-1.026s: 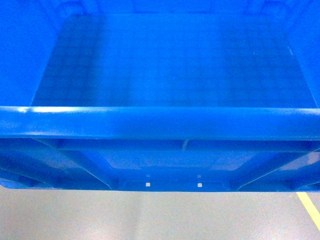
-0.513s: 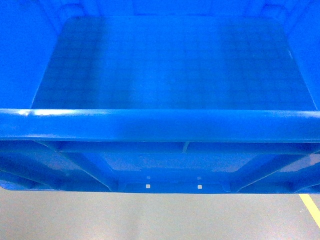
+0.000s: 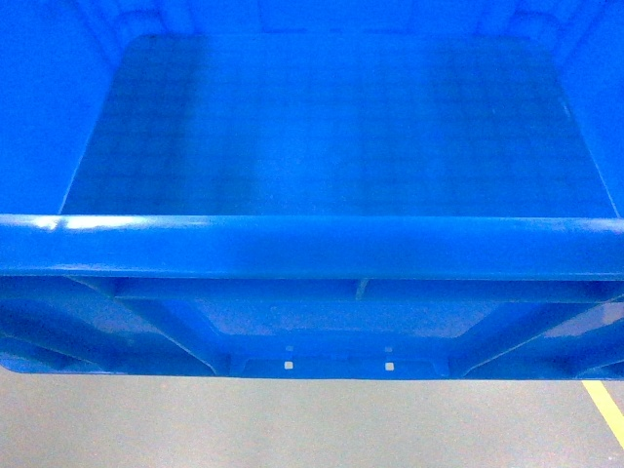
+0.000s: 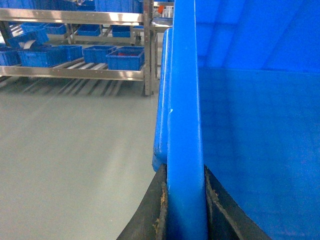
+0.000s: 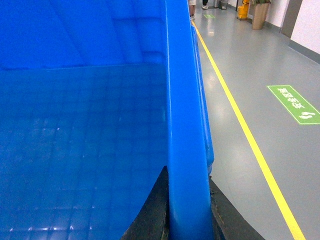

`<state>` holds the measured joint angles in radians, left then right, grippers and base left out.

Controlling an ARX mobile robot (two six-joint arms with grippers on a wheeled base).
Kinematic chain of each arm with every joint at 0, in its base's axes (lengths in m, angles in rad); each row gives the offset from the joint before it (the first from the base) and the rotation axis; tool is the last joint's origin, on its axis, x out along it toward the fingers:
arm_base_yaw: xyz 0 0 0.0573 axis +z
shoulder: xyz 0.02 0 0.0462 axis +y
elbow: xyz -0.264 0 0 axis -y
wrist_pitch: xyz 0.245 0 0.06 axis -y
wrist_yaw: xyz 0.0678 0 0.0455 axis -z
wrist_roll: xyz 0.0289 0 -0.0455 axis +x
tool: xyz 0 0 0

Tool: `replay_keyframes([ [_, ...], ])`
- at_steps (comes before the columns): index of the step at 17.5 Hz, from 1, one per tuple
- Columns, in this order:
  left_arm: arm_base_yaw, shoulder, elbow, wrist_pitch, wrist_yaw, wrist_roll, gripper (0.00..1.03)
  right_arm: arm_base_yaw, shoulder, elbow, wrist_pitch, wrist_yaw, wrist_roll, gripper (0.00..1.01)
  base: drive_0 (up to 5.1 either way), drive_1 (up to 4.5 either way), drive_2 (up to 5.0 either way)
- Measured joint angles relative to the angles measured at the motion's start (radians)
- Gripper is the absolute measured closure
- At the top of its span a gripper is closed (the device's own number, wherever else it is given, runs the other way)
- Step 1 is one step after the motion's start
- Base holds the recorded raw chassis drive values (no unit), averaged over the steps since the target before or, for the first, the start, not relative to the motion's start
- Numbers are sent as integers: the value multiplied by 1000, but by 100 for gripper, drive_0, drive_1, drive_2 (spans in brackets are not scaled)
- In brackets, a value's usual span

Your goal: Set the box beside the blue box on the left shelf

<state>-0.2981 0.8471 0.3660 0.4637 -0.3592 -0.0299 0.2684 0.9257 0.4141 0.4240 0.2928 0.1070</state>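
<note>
- Blue box (image 3: pixel 322 136) fills the head frame.
- Left gripper (image 4: pixel 184 210) pinches its rim at bottom centre.
- Right gripper (image 5: pixel 187 210) apparently pinches the opposite rim, bottom centre.

Pretty clearly a warehouse or factory storage hall. Off to the left of the left tool (image 4: pixel 182 210) there's a long steel rack (image 4: pixel 90 72) with roller shelves, loaded with rows of blue bins (image 4: pixel 125 57). The floor (image 4: pixel 70 150) is that smooth grey sealed stuff you get in industrial buildings. To the right of the right tool (image 5: pixel 187 210) a yellow line (image 5: pixel 245 135) runs along the floor like an aisle marking, with a green floor sign (image 5: pixel 295 104) beyond it. Far ahead is a yellow mop bucket (image 5: pixel 243 10).
</note>
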Motion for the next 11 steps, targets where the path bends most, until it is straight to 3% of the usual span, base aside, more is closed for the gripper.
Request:
replay_keyframes([
  [11, 0, 1, 0, 0, 0, 0, 92, 0, 2, 0, 0, 0, 0, 93, 8, 420, -404],
])
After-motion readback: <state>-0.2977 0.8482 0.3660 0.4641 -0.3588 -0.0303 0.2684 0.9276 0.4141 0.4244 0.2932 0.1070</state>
